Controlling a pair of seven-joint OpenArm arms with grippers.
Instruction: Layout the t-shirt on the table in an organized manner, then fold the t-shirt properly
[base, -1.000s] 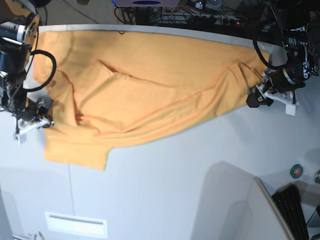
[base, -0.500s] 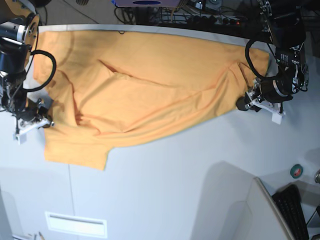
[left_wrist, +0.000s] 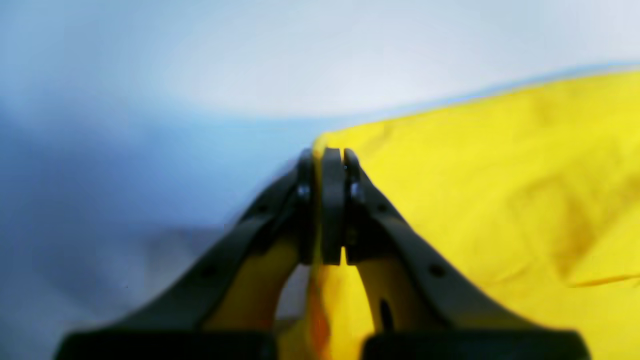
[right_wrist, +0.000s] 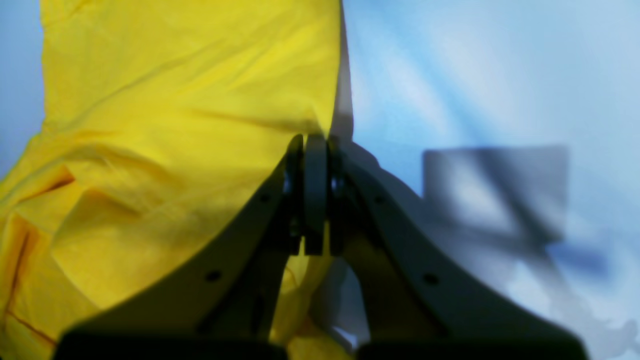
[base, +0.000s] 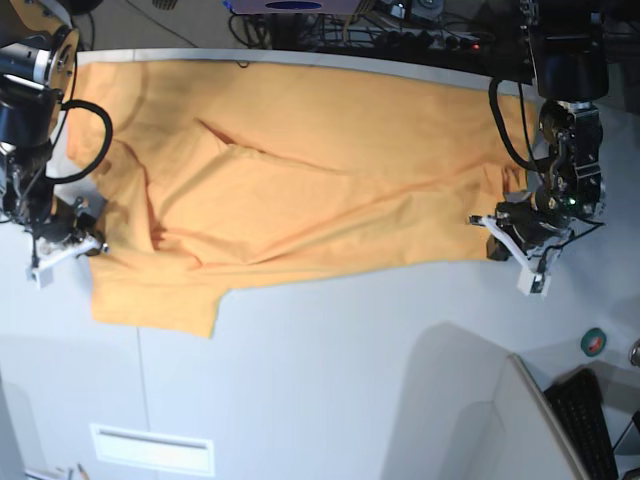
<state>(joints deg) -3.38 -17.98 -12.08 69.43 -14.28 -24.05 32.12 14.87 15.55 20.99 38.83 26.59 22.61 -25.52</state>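
Since a second ago the left gripper (base: 497, 232), at the frame's right, has slid down and inward along the t-shirt (base: 300, 190) and pinched shut on its hem corner; the wrist view shows yellow cloth (left_wrist: 490, 200) clamped between the closed jaws (left_wrist: 327, 160). At the frame's left, the right gripper (base: 88, 240) stays clamped on the opposite edge (right_wrist: 175, 100). Stretched between them, the shirt's long axis runs left to right across the upper half of the table (base: 350, 370), wrinkled, one sleeve hanging toward lower left.
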